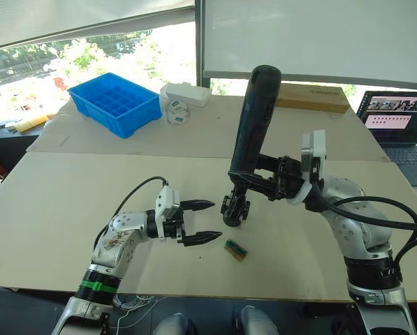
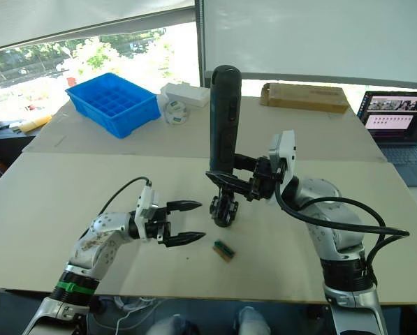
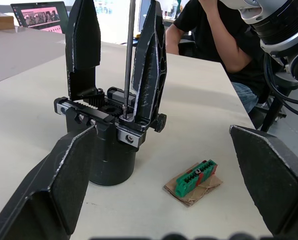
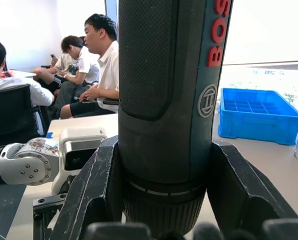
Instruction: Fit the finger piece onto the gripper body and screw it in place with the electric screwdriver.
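The right tool point(image 1: 264, 178) is clenched around the electric screwdriver point(image 1: 253, 118), held upright with its thin bit down in the gripper body point(image 3: 106, 150) on the tabletop point(image 1: 68, 209). The finger piece point(image 3: 149, 65) already stands fitted on that body, the bit touching a screw at its foot. The left tool point(image 1: 198, 222) hovers just beside, released. To drive well, I judge the screwdriver should stay vertical with light downward pressure; steadying the round base with the left tool would stop it twisting.

One electric screwdriver point(image 1: 253, 122), one gripper body point(image 3: 109, 145) (two fingers upright), one green block point(image 3: 194, 178), one blue tray point(image 1: 115, 103), one laptop point(image 1: 397, 125).
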